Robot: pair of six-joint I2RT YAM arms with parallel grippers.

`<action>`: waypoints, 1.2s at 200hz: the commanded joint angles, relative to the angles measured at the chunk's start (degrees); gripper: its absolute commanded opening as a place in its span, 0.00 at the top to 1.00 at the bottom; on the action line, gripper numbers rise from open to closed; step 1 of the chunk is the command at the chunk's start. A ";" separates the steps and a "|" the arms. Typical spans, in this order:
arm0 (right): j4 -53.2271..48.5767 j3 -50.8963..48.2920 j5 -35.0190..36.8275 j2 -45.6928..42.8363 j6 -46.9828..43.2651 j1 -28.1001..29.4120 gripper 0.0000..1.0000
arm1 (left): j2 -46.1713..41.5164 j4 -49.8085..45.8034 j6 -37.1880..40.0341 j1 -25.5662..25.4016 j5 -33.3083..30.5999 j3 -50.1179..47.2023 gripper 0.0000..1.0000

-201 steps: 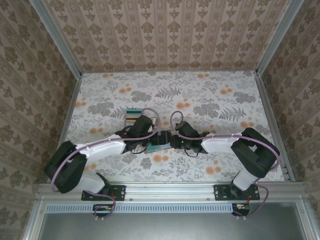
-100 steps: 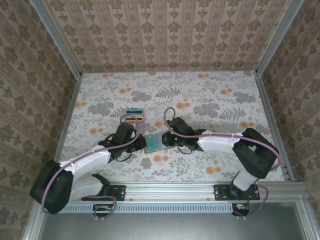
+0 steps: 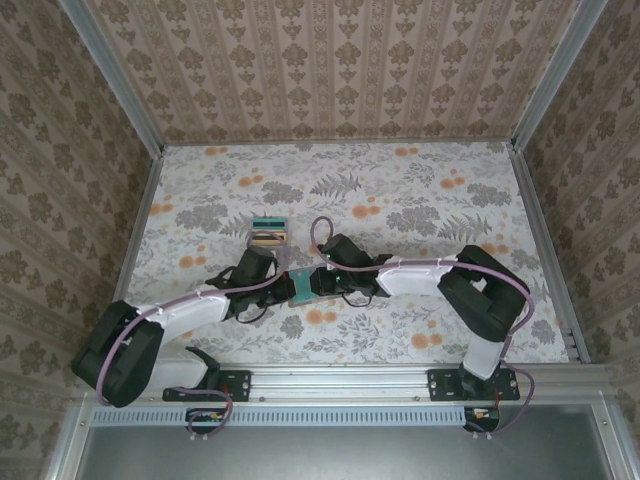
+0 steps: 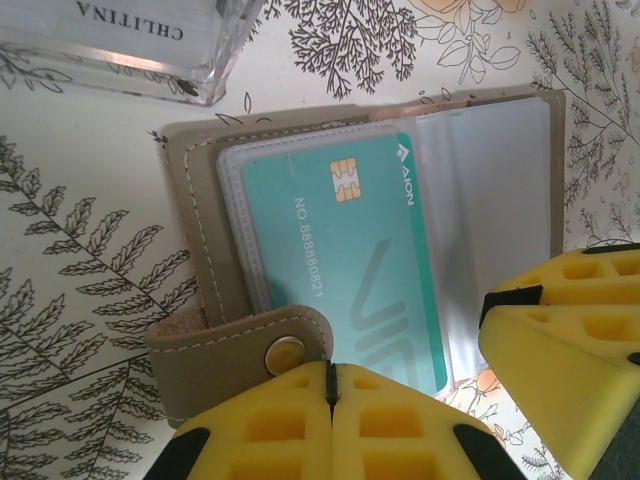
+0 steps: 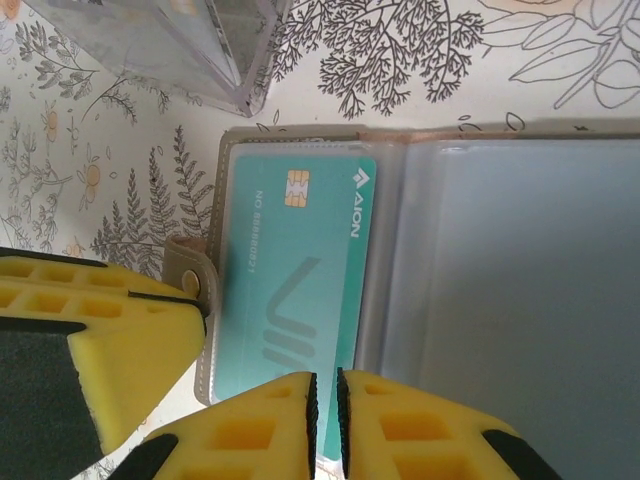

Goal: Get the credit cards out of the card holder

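One teal card in holder, btm hidden.

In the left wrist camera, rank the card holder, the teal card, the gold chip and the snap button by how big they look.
1. card holder
2. teal card
3. gold chip and snap button: these look about alike, so they are left unranked.

teal credit card, taupe card holder, yellow fingers, floral-patterned table
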 commanded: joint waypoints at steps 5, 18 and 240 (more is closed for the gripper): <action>-0.32 1.61 -1.85 1.49 1.13 0.38 0.82 | 0.15 -0.05 0.01 0.28 -0.52 -0.86 0.98; -0.40 1.90 -1.98 1.90 1.13 0.42 0.82 | 0.14 -0.30 0.04 0.28 -0.79 -0.95 0.98; -3.76 2.49 1.69 3.20 1.78 0.42 0.79 | 2.51 -3.48 -0.30 -0.94 -3.68 -1.12 1.00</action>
